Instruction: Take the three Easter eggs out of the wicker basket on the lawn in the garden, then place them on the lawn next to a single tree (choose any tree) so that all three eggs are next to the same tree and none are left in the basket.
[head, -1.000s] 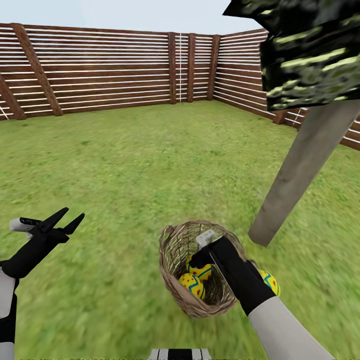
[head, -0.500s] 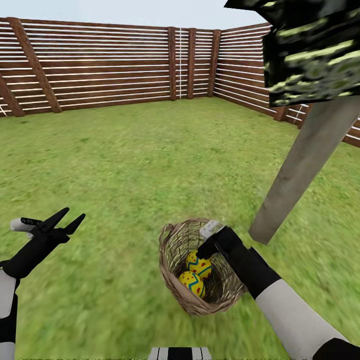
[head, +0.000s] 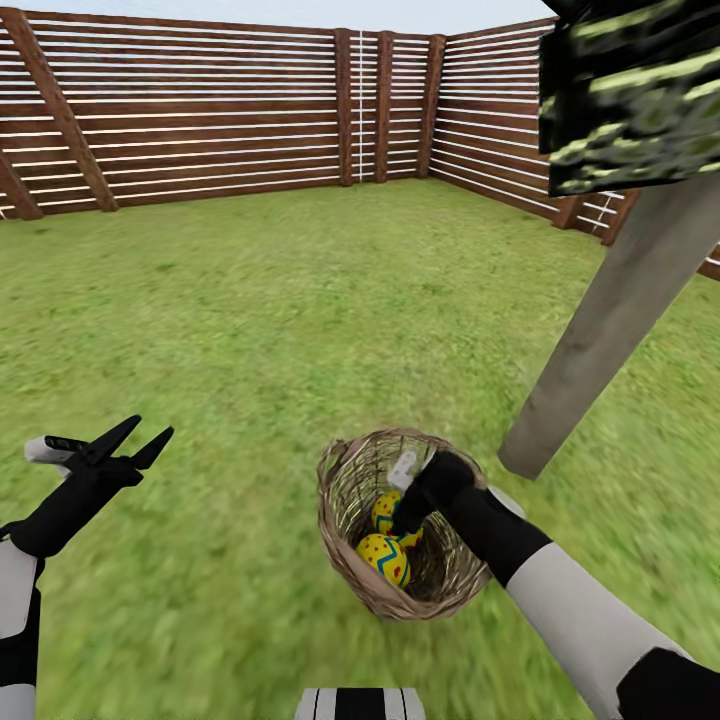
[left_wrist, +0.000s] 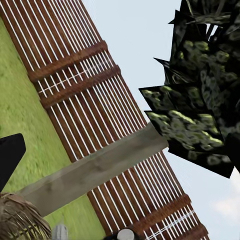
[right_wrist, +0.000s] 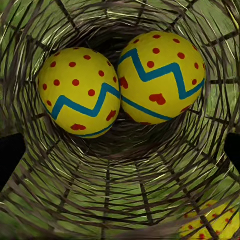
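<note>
The wicker basket (head: 352, 575) stands on the lawn (head: 300, 320) just left of the tree's leaning grey trunk (head: 600, 330). Two Easter eggs lie inside it, one nearer me (head: 385, 558) and one behind it (head: 383, 510). My right gripper (head: 402, 520) reaches down into the basket mouth, open, just above the eggs. The right wrist view shows both eggs (right_wrist: 80, 92) (right_wrist: 160, 77) side by side on the basket bottom, and a third egg (right_wrist: 215, 225) outside, seen through the wicker. My left gripper (head: 140, 440) hangs open and empty over the grass at the left.
A brown slatted fence (head: 200, 110) closes the garden at the back and right. The tree's dark blocky foliage (head: 640, 90) hangs at the upper right. Open grass stretches ahead and to the left. The left wrist view shows the trunk (left_wrist: 95, 172), the foliage and the basket rim (left_wrist: 20, 220).
My right gripper has gone lower into the basket, towards the eggs. The head view has tilted down a little. The left arm has stayed put.
</note>
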